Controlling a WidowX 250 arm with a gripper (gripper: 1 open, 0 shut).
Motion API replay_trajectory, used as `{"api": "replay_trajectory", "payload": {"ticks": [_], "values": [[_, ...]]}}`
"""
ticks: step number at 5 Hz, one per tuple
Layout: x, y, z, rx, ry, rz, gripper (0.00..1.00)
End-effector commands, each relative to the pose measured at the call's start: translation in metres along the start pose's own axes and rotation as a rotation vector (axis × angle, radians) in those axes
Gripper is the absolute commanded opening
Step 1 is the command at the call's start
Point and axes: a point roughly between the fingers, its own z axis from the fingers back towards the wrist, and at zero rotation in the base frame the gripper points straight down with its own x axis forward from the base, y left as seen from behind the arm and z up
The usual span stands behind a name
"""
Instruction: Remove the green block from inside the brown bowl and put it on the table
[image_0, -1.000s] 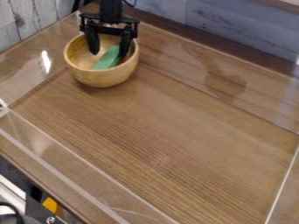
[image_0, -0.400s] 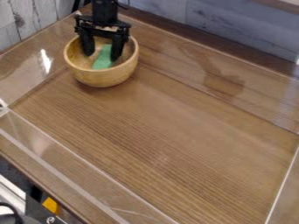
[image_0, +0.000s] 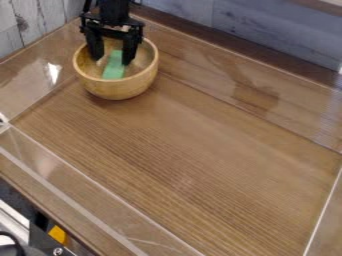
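1. the job looks barely begun: the green block (image_0: 114, 66) lies inside the brown bowl (image_0: 116, 91), with nothing lifted out so far.
2. the claw (image_0: 112, 46) is spread wide over the bowl, its dark fingers apart on either side of the block's upper end. i see no grip on it; whether a fingertip brushes it i cannot tell.
3. left to do, as i judge it: settle the fingers around the block, close, raise it past the rim, carry it over and let it go on the table (image_0: 201, 140).
4. the bowl looks like wood – round and deep, light brown, with a thick smooth rim.
5. the block is a slim, plain green bar, matte as far as i can see, its length running up and down the view.
6. the table is brown with fine straight grain – it should give a flat resting place. low clear walls (image_0: 51, 70) edge it.
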Motion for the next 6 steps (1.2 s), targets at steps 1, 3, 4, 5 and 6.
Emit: {"api": "replay_trajectory", "payload": {"ticks": [1, 3, 4, 5, 6], "values": [[0.003, 0.006, 0.043, 0.015, -0.123, -0.01, 1.0], [0.002, -0.004, 0.029, 0.009, -0.151, -0.08, 1.0], [-0.001, -0.014, 0.014, 0.008, -0.164, -0.118, 0.0], [-0.003, -0.015, 0.013, 0.005, -0.178, -0.129, 0.0], [0.002, -0.023, 0.015, -0.001, -0.189, -0.159, 0.0]]}}
